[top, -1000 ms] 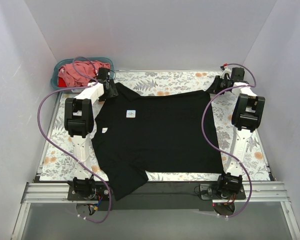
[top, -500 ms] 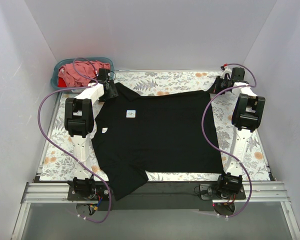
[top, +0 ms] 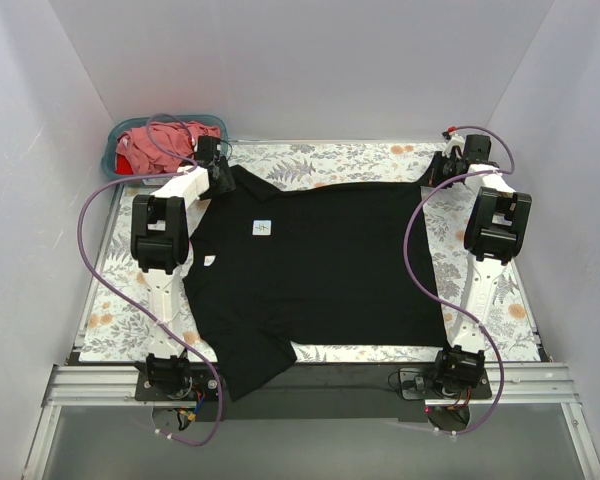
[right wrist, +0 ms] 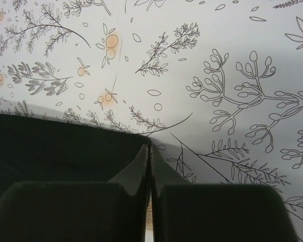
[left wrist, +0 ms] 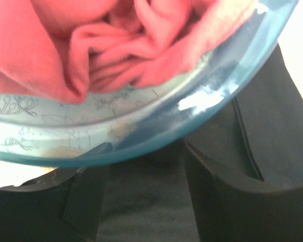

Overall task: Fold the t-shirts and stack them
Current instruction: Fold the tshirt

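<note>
Hardly anything has shifted: right gripper [right wrist: 150, 151] clenches a corner of the large black collared cloth t-shirt [top: 320, 260], left gripper [left wrist: 144, 186] gapes above its shoulder, so clamp there first.

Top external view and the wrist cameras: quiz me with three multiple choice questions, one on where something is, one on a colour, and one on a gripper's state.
1. Where does the teal basket sit?
A) far left corner of the table
B) near right corner
C) table centre

2. What colour is the t-shirt spread flat on the table?
A) pink
B) black
C) white

3. How do the fingers of the right gripper stand?
A) wide apart
B) out of view
C) pressed together

Answers: 1 A, the top view shows it at the table's far left. 2 B, black cloth covers mid-table. 3 C, the right wrist view shows them meeting at the shirt's corner.
</note>
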Tool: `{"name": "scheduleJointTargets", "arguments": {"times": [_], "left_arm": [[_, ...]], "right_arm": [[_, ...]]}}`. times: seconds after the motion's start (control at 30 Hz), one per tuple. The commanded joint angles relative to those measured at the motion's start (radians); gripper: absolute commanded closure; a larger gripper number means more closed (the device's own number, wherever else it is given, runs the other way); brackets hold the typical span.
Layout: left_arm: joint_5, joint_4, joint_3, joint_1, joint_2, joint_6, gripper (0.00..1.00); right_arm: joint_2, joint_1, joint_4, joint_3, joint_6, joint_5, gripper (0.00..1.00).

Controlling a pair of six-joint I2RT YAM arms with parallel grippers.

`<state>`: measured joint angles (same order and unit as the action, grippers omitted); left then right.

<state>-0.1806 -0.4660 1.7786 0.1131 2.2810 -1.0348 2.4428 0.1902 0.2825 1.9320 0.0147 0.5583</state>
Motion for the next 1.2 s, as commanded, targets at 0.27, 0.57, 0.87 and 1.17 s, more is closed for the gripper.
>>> {"name": "scheduleJointTargets", "arguments": {"times": [0.27,0.57,0.87,1.17], "left_arm": [[-0.016,0.001,0.007,-0.016,0.049,0.051,0.78],[0.020,-0.006,0.008,-0.018,0.002,0.082,1.00],[0.029,-0.005,-0.028,-0.018,-0.130,0.099,1.00],[0.030,-0.006,-0.088,-0.018,-0.228,0.099,1.00]], "right_arm": [[-0.021,0.015,0.040,-0.019,-0.029,-0.064,0.99],[-0.056,0.015,0.040,0.002,-0.024,-0.037,0.99],[-0.175,0.015,0.040,-0.060,0.027,-0.028,0.99],[-0.323,0.015,0.041,-0.157,0.039,-0.021,0.99]]}}
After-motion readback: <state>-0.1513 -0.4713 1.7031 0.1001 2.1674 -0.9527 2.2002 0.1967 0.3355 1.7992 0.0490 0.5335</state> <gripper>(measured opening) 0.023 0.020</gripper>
